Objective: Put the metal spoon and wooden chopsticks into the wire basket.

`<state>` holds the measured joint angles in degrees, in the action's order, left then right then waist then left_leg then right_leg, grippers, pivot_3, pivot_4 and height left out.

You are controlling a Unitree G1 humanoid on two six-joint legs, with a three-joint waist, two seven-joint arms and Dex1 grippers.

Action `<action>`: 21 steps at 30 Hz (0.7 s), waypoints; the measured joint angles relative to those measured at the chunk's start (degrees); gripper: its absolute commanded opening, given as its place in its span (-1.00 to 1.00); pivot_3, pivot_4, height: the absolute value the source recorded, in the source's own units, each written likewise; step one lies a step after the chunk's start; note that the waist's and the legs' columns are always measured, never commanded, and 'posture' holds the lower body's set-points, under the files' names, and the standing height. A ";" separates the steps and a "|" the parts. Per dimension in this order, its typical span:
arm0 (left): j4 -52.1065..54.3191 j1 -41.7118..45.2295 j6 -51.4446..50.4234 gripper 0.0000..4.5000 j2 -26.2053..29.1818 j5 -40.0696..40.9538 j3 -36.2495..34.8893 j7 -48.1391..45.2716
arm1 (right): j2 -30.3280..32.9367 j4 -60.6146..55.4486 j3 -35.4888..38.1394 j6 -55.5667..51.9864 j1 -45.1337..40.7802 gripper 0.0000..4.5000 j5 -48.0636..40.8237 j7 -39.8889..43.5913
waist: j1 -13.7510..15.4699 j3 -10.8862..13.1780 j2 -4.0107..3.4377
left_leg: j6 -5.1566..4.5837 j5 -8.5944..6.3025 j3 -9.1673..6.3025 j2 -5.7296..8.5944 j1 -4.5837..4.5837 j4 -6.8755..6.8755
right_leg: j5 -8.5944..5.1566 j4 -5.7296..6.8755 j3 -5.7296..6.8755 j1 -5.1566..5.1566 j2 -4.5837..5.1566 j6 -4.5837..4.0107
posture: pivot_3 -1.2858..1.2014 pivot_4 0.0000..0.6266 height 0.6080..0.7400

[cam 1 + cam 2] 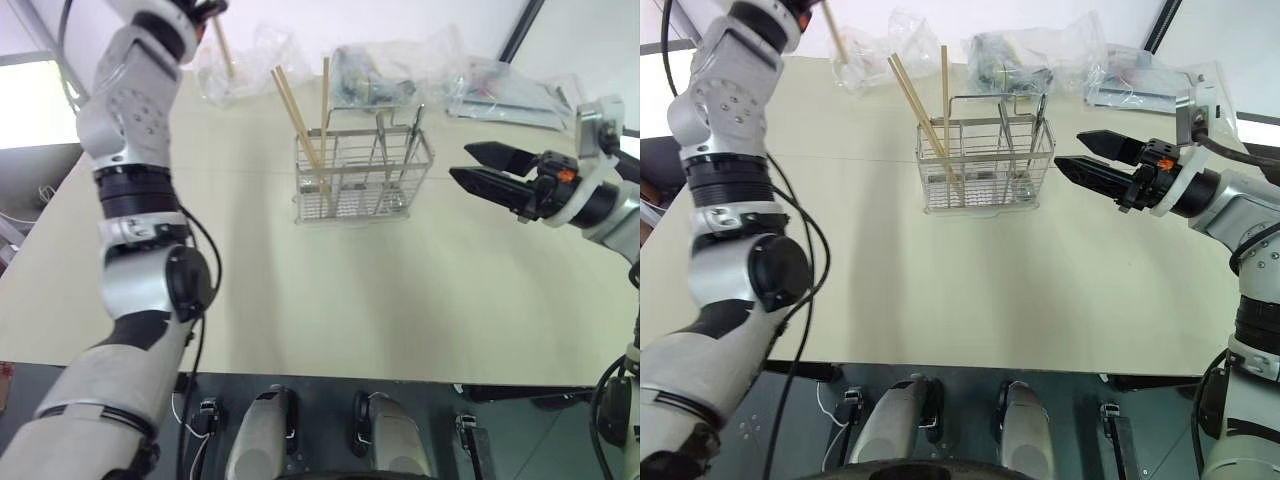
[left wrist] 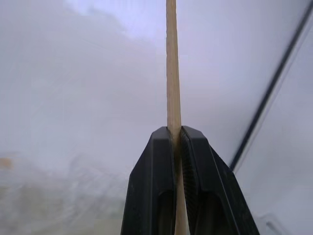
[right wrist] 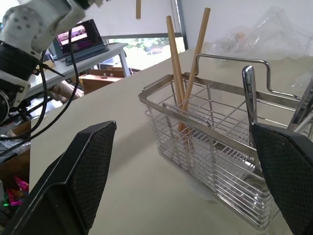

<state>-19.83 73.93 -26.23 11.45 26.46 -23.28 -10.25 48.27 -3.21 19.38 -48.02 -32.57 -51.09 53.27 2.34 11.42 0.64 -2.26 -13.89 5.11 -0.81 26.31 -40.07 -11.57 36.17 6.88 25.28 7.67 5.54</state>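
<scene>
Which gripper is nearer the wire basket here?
Right. The right gripper hovers open beside the wire basket, level with it. The left gripper, shut on a chopstick, is raised high on the basket's other side, farther off.

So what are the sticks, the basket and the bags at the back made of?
The wooden chopsticks look like plain, unpainted wood: matte light tan, with a faint grain on the one pinched in the left hand. The wire basket seems to be metal: thin silver bars that shine. The bags look like clear, thin plastic: see-through, crinkled and glinting.
</scene>
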 measured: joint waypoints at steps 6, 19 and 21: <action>7.59 -7.86 -2.42 -0.99 -7.22 1.34 6.02 1.90 | 0.02 -0.05 0.58 -0.42 0.26 1.00 -0.48 -0.37 | -0.25 0.00 0.00 | -0.02 -0.01 0.04 -0.03 -0.01 0.00 | 0.00 0.02 -0.02 0.05 -0.05 0.00 | 0.03 -0.52 0.46; 4.47 -20.51 10.26 0.36 -11.48 -6.57 15.85 -2.08 | 0.01 -2.91 2.50 -1.74 2.09 1.00 -2.79 -3.51 | -0.01 0.00 0.00 | -0.29 -0.17 0.01 -0.02 0.03 -0.02 | 0.01 -0.04 -0.02 0.05 -0.02 -0.01 | 0.03 -0.52 0.46; 5.41 -21.85 9.79 0.83 -12.26 -6.51 16.58 -1.98 | 0.02 -3.03 2.59 -1.74 2.33 1.00 -3.23 -3.50 | -0.09 0.00 0.00 | -0.30 -0.17 0.00 -0.02 0.03 -0.02 | 0.01 -0.03 -0.01 0.05 -0.03 -0.01 | 0.03 -0.52 0.46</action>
<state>-14.42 52.08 -16.43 -0.80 19.95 -6.71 -12.24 48.29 -6.23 21.97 -49.76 -30.24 -54.32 49.77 2.26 11.42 0.64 -2.56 -14.06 5.11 -0.83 26.34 -40.10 -11.56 36.13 6.87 25.33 7.64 5.53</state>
